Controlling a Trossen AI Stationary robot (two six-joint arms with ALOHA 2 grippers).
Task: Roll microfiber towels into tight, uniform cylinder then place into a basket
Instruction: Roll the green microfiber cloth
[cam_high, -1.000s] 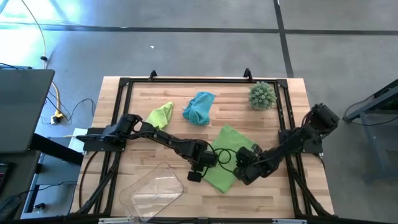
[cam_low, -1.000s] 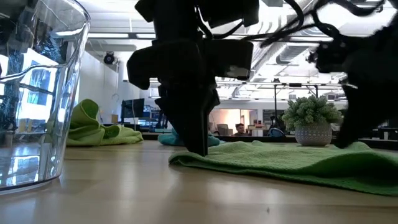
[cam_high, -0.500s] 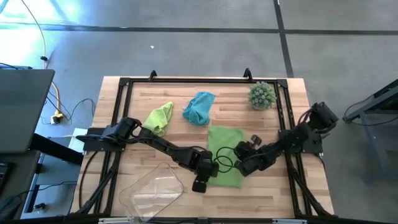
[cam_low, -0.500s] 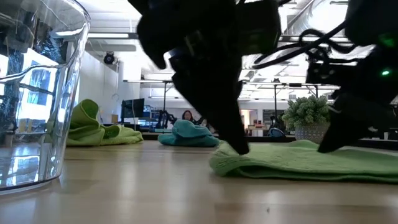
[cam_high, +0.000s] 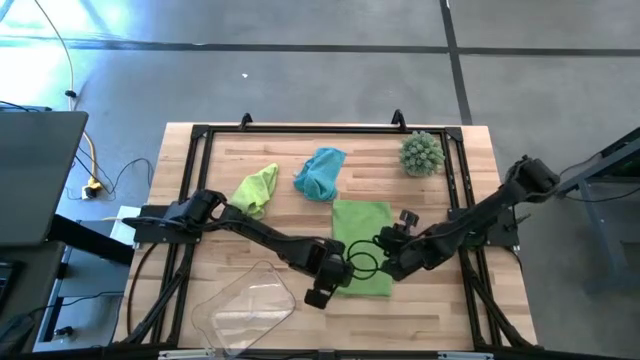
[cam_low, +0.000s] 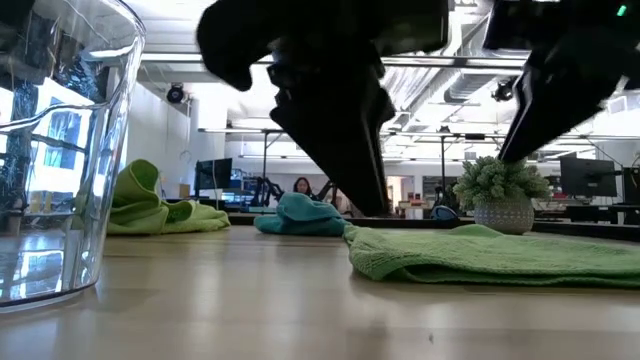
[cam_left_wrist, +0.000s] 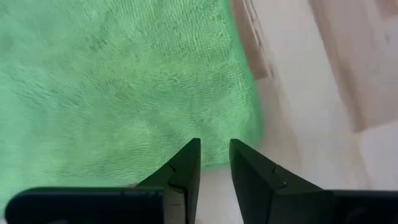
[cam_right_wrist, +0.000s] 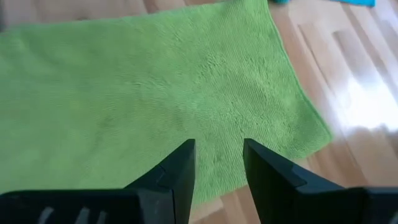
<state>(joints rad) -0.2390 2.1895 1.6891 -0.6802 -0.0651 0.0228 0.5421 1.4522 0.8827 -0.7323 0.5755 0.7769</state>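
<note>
Okay, flat green towel (cam_high: 360, 245) is my landmark: spread out in a long rectangle on the table (cam_high: 250, 225), near the middle. Left gripper (cam_high: 318, 292) sits at the towel's near-left corner; in the left wrist view the fingers (cam_left_wrist: 186, 163) stand slightly apart with nothing between them, tips hanging over the towel's edge. Right gripper (cam_high: 392, 264) sits at the towel's near-right edge, jaws also parted and empty, tips over the cloth in the right wrist view. I'm not holding anything with either.

Other things, relative to the flat towel: crumpled lime towel (cam_high: 256, 187) beyond it to the left, teal towel (cam_high: 320, 172) just beyond its far-left corner, spiky plant ball (cam_high: 421, 153) beyond to the right, clear basket (cam_high: 245, 305) to its near-left, well apart.

Handling call: fuzzy, light, floppy, no stiffness, so it will sag and bunch if lifted by one point. I'd pinch the near edge at both corners together and roll away, keeping tension even. Pile should grip the wood a bit; thin edge is hard to catch.
</note>
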